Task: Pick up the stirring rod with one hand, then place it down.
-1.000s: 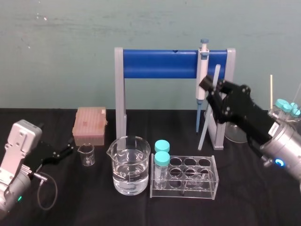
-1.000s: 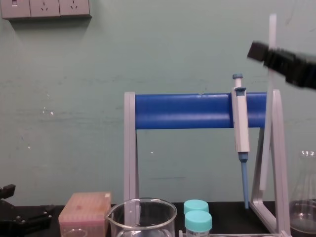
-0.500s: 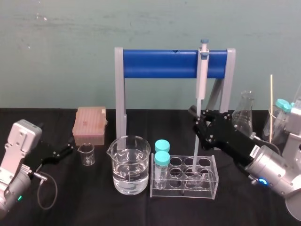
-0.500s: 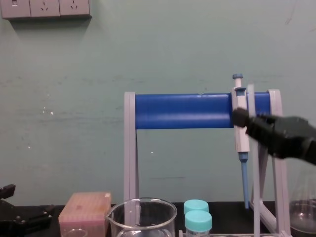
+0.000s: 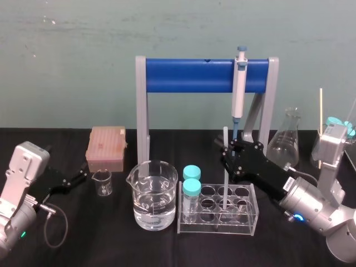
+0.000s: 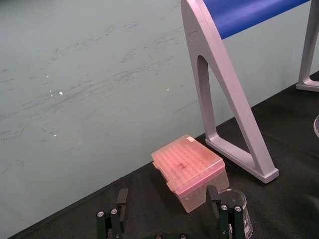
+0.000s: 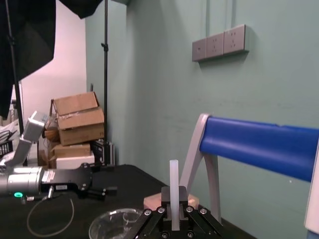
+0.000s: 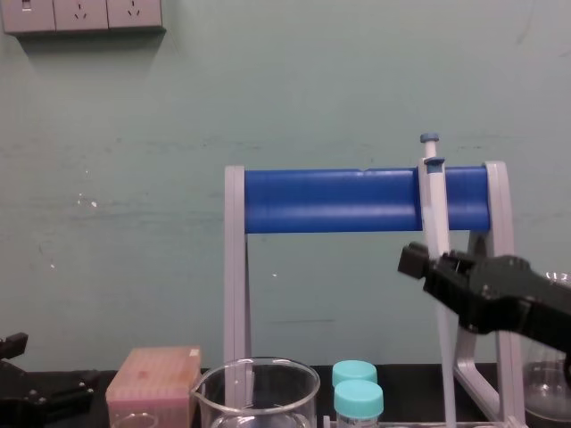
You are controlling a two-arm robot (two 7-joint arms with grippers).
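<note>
The stirring rod point(image 5: 225, 167) is a thin whitish stick standing upright, and my right gripper point(image 5: 232, 157) is shut on its upper part. Its lower end reaches down into the clear test tube rack point(image 5: 251, 214). In the right wrist view the stirring rod point(image 7: 173, 186) rises straight up from between the closed fingers point(image 7: 162, 219). In the chest view the right gripper point(image 8: 434, 272) is in front of the blue stand, with the stirring rod point(image 8: 446, 379) hanging below it. My left gripper point(image 5: 82, 178) rests open at the far left, next to a small beaker point(image 5: 102, 182).
A large beaker of water point(image 5: 154, 194) stands left of the rack. Two teal-capped tubes point(image 5: 191, 183) sit in the rack's left end. Behind are the blue-barred stand point(image 5: 189, 75) with the hanging pipette point(image 5: 239, 89), a pink tip box point(image 5: 105, 147) and a conical flask point(image 5: 286, 139).
My right gripper has come down and to the left from beside the stand's right leg, carrying the rod. The rod has gone from raised and tilted to upright over the rack. The left arm has not moved.
</note>
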